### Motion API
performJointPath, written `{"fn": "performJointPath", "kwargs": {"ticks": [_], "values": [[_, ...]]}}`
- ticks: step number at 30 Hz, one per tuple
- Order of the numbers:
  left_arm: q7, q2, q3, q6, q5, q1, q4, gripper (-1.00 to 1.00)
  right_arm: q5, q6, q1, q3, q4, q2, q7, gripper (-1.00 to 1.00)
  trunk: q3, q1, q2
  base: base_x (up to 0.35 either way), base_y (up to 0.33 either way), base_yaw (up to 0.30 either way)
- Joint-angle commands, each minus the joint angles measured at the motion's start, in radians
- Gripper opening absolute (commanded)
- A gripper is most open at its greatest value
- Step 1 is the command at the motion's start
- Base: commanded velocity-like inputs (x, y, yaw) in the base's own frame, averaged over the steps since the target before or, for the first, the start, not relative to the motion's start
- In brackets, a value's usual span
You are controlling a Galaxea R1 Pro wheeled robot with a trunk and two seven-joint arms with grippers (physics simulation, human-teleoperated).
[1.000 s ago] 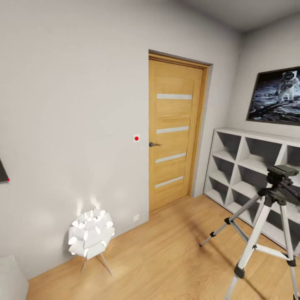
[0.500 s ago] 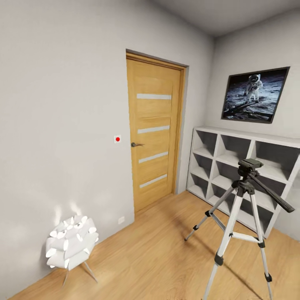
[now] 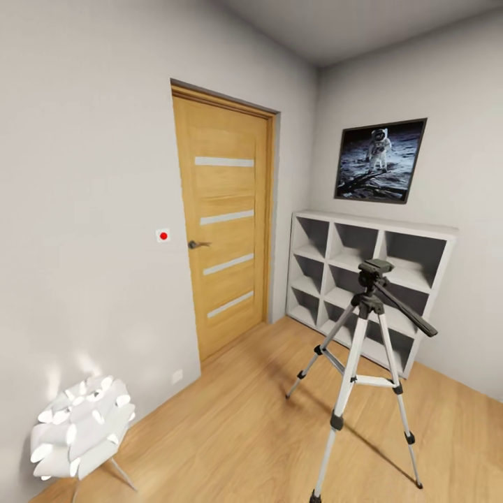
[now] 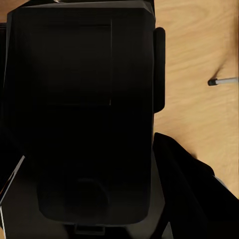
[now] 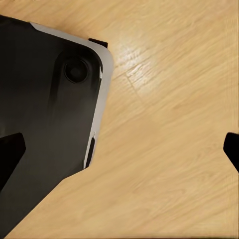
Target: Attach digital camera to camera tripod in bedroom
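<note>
Wooden door [image 3: 225, 230], white cube shelf [image 3: 363, 269], astronaut picture [image 3: 381, 161], white floor lamp [image 3: 80, 429].

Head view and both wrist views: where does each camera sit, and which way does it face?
Head view: on the head, facing across the room at the camera tripod, door and shelf.
Left wrist view: on the left arm, facing down; a close black box, likely the digital camera.
Right wrist view: on the right arm, facing down at the floor; open right gripper, dark robot body.
Shared: the plank floor.
</note>
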Motion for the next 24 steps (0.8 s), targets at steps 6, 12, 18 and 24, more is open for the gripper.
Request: {"fn": "performJointPath", "kwargs": {"ticks": [6,12,18,24], "values": [[-0.004,0.0,-0.009,-0.001,0.007,0.0,0.0,-1.0,0.007,-0.005,-0.001,-0.009,0.003,0.0,0.002,1.0,0.0,0.0,-0.001,0.229,0.0,-0.289],[-0.004,0.0,-0.01,-0.001,0.007,0.0,0.0,-1.0,0.008,-0.005,-0.001,-0.006,0.003,0.0,0.002,1.0,0.0,0.0,-0.001,0.315,0.019,-0.289],[-0.004,0.0,-0.01,-0.001,0.007,0.0,0.0,-1.0,0.008,-0.005,-0.001,-0.006,0.003,-0.001,0.002,1.0,0.0,0.0,-0.001,0.321,0.11,-0.288],[-0.004,0.0,-0.01,-0.001,0.007,0.0,0.0,-1.0,0.008,-0.005,-0.001,-0.006,0.003,0.0,0.002,1.0,0.0,0.0,-0.001,0.288,0.208,-0.288]]}}
